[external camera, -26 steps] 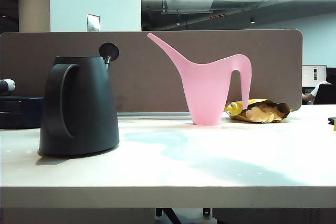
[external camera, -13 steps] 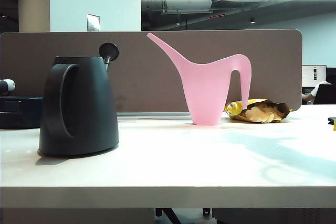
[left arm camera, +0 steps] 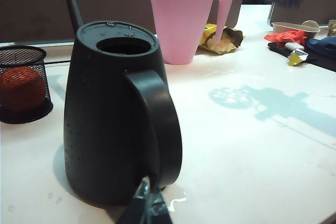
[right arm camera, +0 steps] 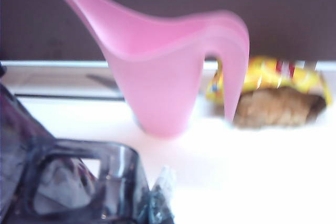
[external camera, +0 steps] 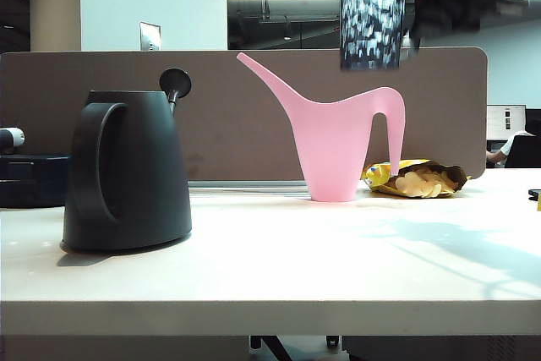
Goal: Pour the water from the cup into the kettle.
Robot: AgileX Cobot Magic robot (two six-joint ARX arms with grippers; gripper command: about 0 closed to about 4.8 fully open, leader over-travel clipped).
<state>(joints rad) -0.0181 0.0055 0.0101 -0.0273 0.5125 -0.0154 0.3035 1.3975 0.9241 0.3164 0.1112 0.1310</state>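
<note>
- Change since the earlier exterior frames: the cup (external camera: 370, 23) has travelled from above the middle of the table, where only its base showed at the top edge and it looked tilted, rightward and down. It now hangs upright in the air, in full view, above the handle side of the pink watering can (external camera: 338, 137). Nothing on the table has shifted.
- Kettle (external camera: 127, 171): stands at the left of the table (external camera: 279, 268), a round sprinkler head on its spout, and the round top opening (left arm camera: 125, 45) is uncovered. Whether it holds water cannot be told.
- Left gripper (left arm camera: 147, 208): held still above the table, short of the kettle on the handle side. Only the dark fingertips show, drawn together, carrying nothing.
- Pink watering can: mid-table at the back, with a yellow snack bag (external camera: 418, 178) beside it. Neither belongs to the task.
- Right gripper (external camera: 423, 6): a blurred dark mass at upper right, clamped on the cup's side. In the right wrist view the glass (right arm camera: 73, 184) sits close under the camera; no water level can be made out.
- Progress, as a judgement: the cup is upright and well away from the kettle, so the pour reads as done. Left: setting the cup down and letting go.
</note>
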